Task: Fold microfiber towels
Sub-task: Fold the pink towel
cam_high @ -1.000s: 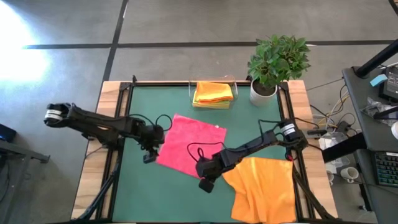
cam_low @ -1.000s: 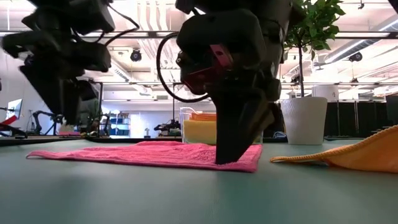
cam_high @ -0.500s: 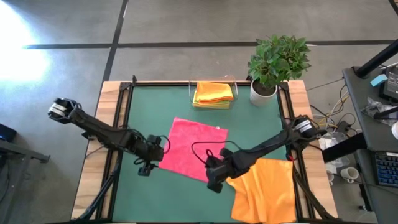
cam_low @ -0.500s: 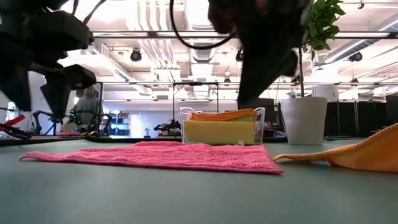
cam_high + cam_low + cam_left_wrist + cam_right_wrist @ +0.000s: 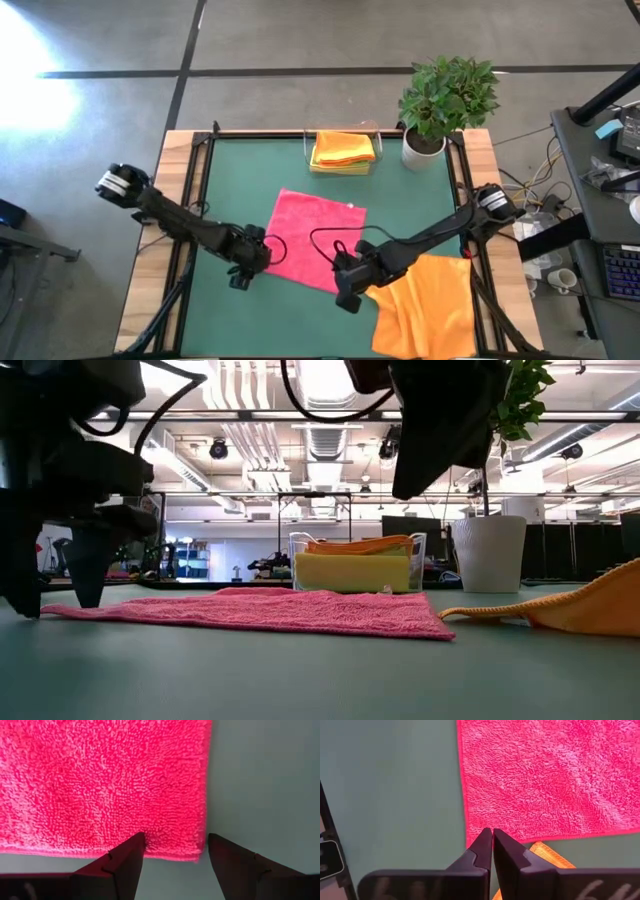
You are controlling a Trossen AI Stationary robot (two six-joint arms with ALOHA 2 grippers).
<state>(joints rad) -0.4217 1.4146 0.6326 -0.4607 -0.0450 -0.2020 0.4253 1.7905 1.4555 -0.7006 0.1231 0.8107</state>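
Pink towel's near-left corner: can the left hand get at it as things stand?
Probably yes. The left hand is open, straddling the pink towel corner, with nothing between them.

Overhead, table-level, wrist views share pink towel

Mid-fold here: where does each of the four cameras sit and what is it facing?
High: overhead, straight down; both arms, pink towel.
Low: table height, level across; arms enter from above, pink towel.
Left wrist: over towel corner; left gripper open.
Right wrist: over towel corner; right gripper shut.
All four share the pink towel.
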